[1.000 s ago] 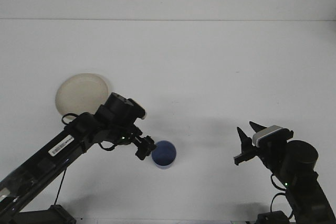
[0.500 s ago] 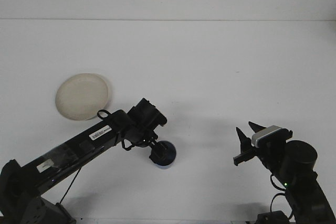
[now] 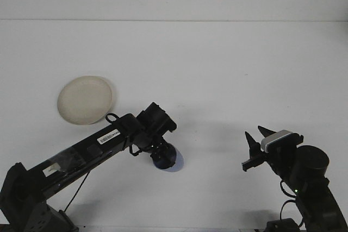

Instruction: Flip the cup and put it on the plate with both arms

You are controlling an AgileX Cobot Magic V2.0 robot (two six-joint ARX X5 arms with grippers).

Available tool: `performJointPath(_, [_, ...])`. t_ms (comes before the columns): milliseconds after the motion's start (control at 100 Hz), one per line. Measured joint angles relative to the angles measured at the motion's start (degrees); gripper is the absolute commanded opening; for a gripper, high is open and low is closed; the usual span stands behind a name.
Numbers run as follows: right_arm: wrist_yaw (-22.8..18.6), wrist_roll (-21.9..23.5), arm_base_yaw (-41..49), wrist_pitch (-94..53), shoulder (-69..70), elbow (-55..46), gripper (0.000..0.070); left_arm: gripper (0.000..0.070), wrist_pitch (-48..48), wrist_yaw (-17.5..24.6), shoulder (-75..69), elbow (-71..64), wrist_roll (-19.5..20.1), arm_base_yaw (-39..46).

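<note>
Black right tool (image 3: 255,148), spread and empty, waits near the desk's (image 3: 228,69) near right edge. One small blue plastic cup (image 3: 169,159) sits near centre, left tool (image 3: 162,156) over it, gripping it. The cup looks light, stiff and slippery, best pinched at the rim. One round cream plate (image 3: 85,100) lies farther left.

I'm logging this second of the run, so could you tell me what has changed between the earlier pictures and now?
The left arm swung rightward and lowered, bringing the left gripper from beside the blue cup to over it, now covering most of it. It has taken hold. The cup hardly shifted. The plate and right gripper, jaws open, stayed put.
</note>
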Motion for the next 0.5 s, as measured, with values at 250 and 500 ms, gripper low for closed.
performJointPath(250, [0.02,-0.02,0.0,0.0,0.0,0.0,0.0288,0.0014,-7.93,-1.11,-0.44,11.98,0.35,5.42])
performJointPath(500, [0.02,-0.02,0.0,0.0,0.0,0.0,0.0288,0.0014,-13.0,-5.7,-4.0,21.05,1.4,18.43])
